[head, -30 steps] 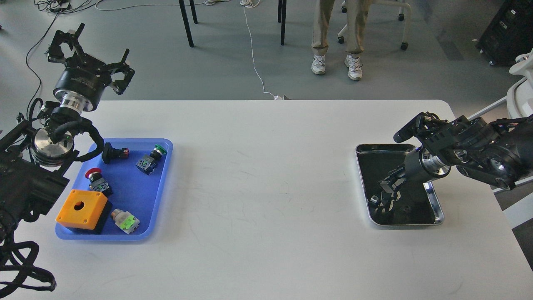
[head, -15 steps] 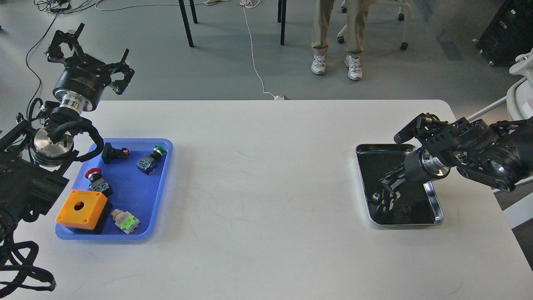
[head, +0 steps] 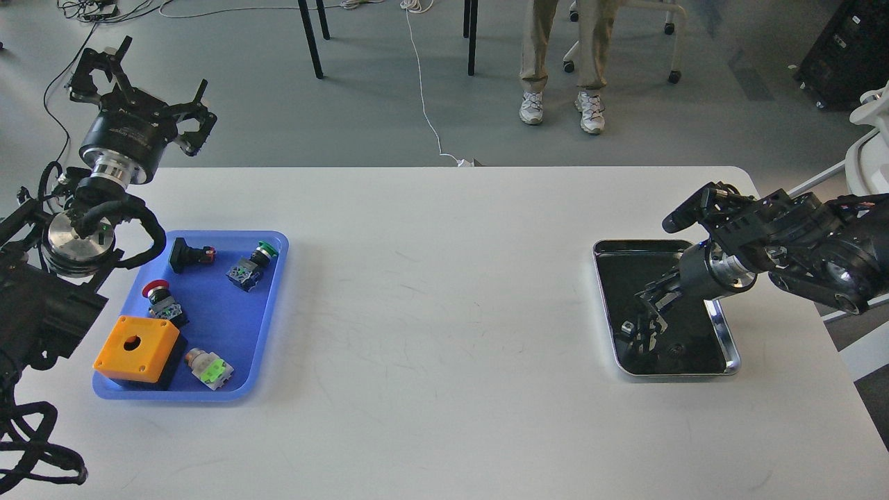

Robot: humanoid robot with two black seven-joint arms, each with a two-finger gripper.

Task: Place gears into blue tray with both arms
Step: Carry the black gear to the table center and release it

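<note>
The blue tray (head: pixel 271 305) lies at the table's left and holds push-buttons and an orange box (head: pixel 137 348); I see no gear in it. My left gripper (head: pixel 137 87) is raised beyond the table's far left corner, claw spread open and empty. My right gripper (head: pixel 642 321) reaches down into the silver tray (head: pixel 729 351) at the right. Its black fingers blend with the tray's dark inside, so their state is unclear. A faint small round dark shape, possibly a gear (head: pixel 677 351), lies in that tray just right of the fingers.
In the blue tray are a red-capped button (head: pixel 158 292), a green-capped button (head: pixel 251 264), a black switch (head: pixel 187 255) and a green-and-white part (head: pixel 208 368). A person's legs (head: pixel 562 62) and chair legs stand beyond the far edge.
My right gripper has risen slightly and drawn back to the right inside the silver tray. My left gripper has shifted a little to the left.
</note>
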